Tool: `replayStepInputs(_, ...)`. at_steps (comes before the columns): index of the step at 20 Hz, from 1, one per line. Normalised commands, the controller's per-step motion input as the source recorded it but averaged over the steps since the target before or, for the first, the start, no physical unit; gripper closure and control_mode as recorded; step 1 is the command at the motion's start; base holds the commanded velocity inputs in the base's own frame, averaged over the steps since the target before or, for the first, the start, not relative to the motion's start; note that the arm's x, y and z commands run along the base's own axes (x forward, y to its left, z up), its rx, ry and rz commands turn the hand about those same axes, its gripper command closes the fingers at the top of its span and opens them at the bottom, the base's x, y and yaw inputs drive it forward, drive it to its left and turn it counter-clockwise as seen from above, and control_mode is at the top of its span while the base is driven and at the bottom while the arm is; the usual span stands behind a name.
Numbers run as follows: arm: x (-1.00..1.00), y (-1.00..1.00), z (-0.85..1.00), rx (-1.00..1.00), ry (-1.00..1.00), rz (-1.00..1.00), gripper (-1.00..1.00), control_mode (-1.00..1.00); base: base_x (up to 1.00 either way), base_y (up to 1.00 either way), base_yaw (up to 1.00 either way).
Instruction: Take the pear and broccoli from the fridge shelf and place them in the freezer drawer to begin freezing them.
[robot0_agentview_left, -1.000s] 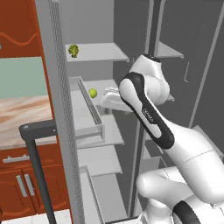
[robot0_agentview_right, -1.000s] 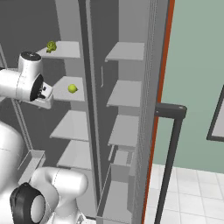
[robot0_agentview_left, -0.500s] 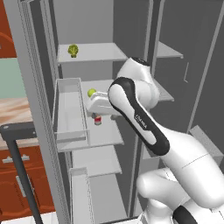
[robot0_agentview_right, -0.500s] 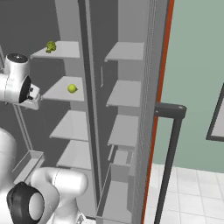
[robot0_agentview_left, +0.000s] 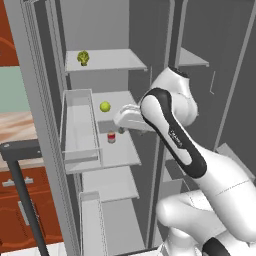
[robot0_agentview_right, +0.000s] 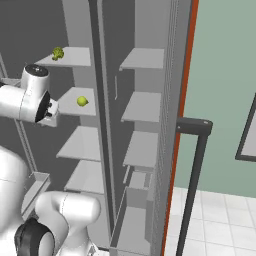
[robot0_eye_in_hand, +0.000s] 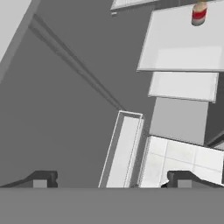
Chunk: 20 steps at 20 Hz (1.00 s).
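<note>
**Pear and broccoli on the fridge shelves, claw spread wide and empty**

The broccoli (robot0_agentview_left: 83, 57) is a lumpy dark-green clump with olive-yellow patches, sitting near the left end of the upper flat pale-grey shelf (robot0_agentview_left: 112, 61). One shelf down rests the pear (robot0_agentview_left: 104, 106), a smooth, round yellow-green fruit. A shelf lower stands a small red-and-white can (robot0_agentview_left: 111, 137), cylindrical and upright. Left of the pear and can, a boxy bin (robot0_agentview_left: 79, 131) with thin walls and an open top juts toward the near side; whether this is the freezer drawer cannot be told.

The glossy white arm with dark joints rises from the lower right, bends at a rounded elbow and reaches left into the fridge, its hand level with the pear's shelf and just right of the fruit. In the hand view the gripper (robot0_eye_in_hand: 111, 179) points down past the stacked shelves, its two dark fingertips (robot0_eye_in_hand: 41, 179) far apart, nothing between them.
</note>
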Motion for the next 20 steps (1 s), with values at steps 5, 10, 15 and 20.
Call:
replayStepInputs(5, 1.00, -0.04, -0.05, -0.08, -0.11, -0.03, -1.00, -1.00, 0.00, 0.00, 0.00)
replayStepInputs(10, 0.91, 0.03, -0.24, -0.04, -0.12, -0.06, -1.00, -1.00, 0.00, 0.00, 0.00)
replayStepInputs(15, 0.67, 0.06, -0.33, -0.02, 0.00, -0.05, -1.00, -1.00, 0.00, 0.00, 0.00)
replayStepInputs(20, 0.68, 0.20, -0.10, -0.01, 0.00, -0.08, -1.00, -1.00, 0.00, 0.00, 0.00)
